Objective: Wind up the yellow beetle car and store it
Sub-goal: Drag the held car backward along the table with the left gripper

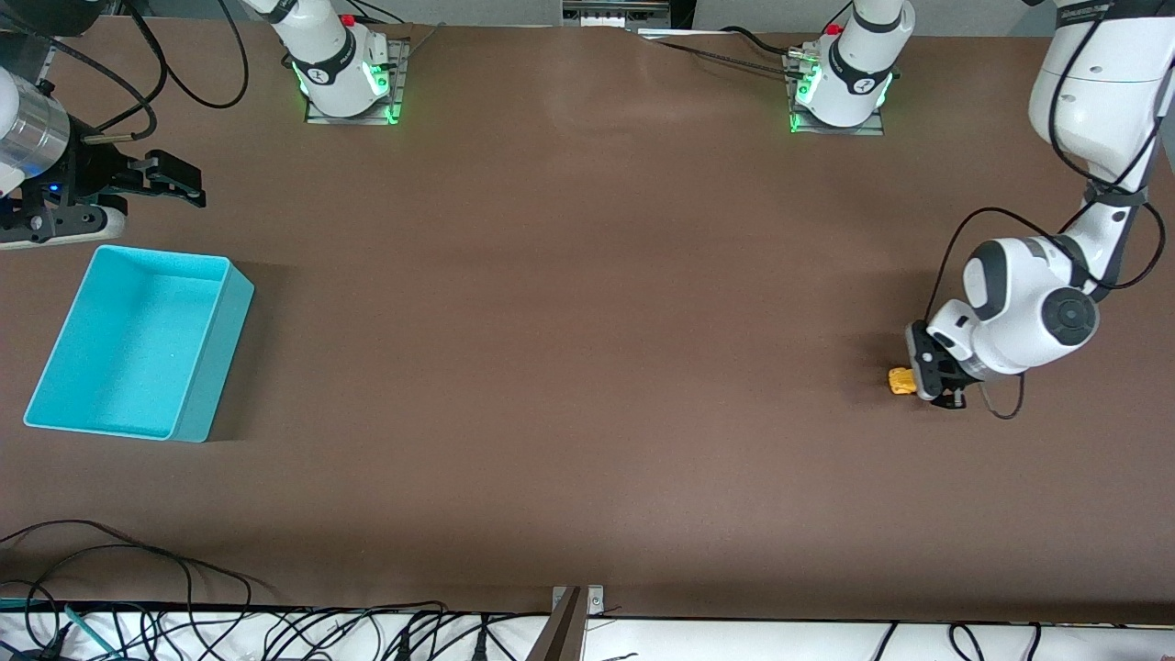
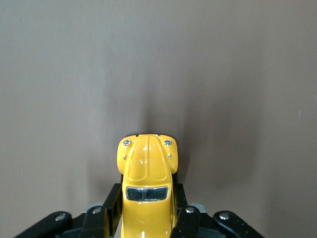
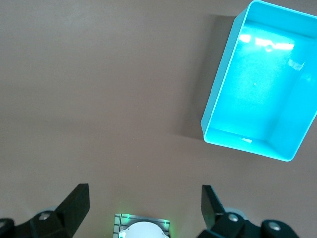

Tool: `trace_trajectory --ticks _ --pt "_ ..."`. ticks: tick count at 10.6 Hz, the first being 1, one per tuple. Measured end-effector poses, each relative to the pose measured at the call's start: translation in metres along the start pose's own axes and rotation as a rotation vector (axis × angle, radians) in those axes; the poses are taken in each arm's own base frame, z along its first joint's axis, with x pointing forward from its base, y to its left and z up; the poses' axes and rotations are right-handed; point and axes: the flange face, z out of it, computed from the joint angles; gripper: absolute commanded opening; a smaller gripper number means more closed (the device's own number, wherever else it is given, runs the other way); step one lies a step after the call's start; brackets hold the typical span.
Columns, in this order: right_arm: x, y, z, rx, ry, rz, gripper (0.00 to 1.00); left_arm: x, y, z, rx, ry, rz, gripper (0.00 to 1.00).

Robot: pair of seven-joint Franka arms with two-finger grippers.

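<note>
About midway between the near and far edges, low at the left arm's end of the brown table (image 1: pixel 587 367), sits the yellow beetle car (image 2: pixel 147 181), pinched by its sides in my left gripper (image 1: pixel 923 381). It looks light, hard and glossy, so probably slippery; the flat flanks between the wheels seem the safest hold. My right gripper (image 3: pixel 143 206) waits spread wide above the table beside the empty turquoise bin (image 1: pixel 216 344).
</note>
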Motion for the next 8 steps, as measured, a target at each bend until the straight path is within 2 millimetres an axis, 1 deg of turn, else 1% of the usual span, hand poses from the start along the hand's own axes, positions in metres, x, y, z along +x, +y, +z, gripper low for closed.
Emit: trace_trajectory --ticks 1,2,3,6,8 --pt "0.000 0.000 0.000 0.000 0.000 0.000 1.00 -0.018 0.000 0.000 0.002 0.000 0.003 0.07" --pt "0.000 0.000 0.000 0.000 0.000 0.000 1.00 -0.030 0.001 0.000 0.004 0.001 0.010 0.07" --pt "0.000 0.000 0.000 0.000 0.000 0.000 1.00 -0.037 0.001 0.000 0.005 0.001 0.022 0.07" --pt "0.000 0.000 0.000 0.000 0.000 0.000 1.00 -0.049 0.001 0.000 0.007 0.001 0.066 0.07" --pt "0.000 0.000 0.000 0.000 0.000 0.000 1.00 -0.051 0.002 0.000 0.007 0.001 0.082 0.07"
